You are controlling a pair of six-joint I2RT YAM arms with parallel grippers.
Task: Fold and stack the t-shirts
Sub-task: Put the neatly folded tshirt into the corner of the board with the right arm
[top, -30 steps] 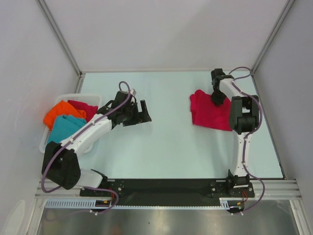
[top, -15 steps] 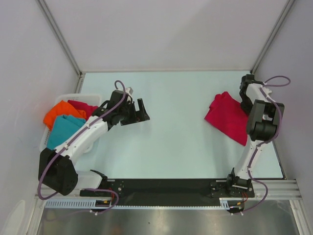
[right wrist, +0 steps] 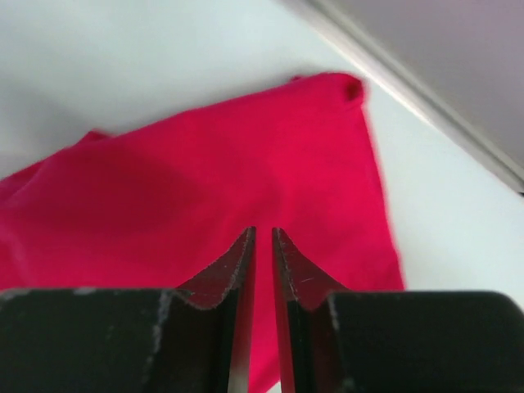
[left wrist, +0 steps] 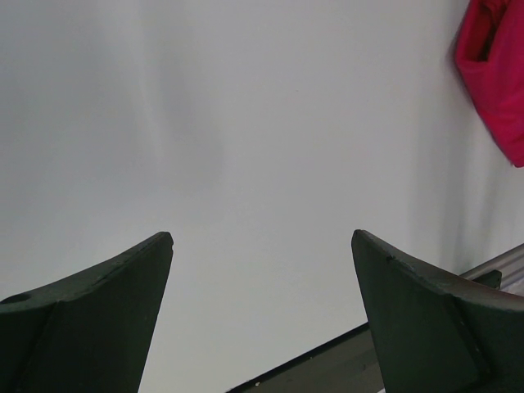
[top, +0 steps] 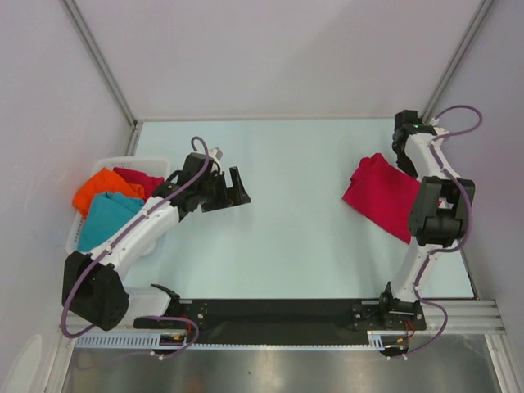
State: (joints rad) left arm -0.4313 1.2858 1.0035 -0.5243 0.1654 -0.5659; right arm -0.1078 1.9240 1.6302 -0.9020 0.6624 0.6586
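Since a second ago, the right gripper has dragged the crimson t-shirt a little further out on its own side of the table, then backed off toward the far corner. The shirt hasn't shifted in the last half second. The left gripper has barely moved.

Right gripper: jaws almost together with only a thin slit, and no cloth seen pinched. It looks released. The crimson t-shirt lies ahead of and below the fingertips, most of it to their left, with one bunched corner ahead-right.

Left gripper: jaws wide apart, nothing between them, bare table under it. The crimson t-shirt only shows far ahead-right of it, well apart.

Long axis of the shirt is diagonal: one end is near the right gripper's tips, the other runs back toward that arm's base. It's a compact, layered lump. I can't tell a neat fold from bunching.

My read is that the right arm is much nearer, so any regrasp or tidy-up of this shirt is its job. It would come back down onto the corner nearest its tips.

The orange t-shirt, teal t-shirt and second crimson t-shirt sit in the basket behind the left gripper, so the next fetch suits the left arm. Nothing is stacked yet.
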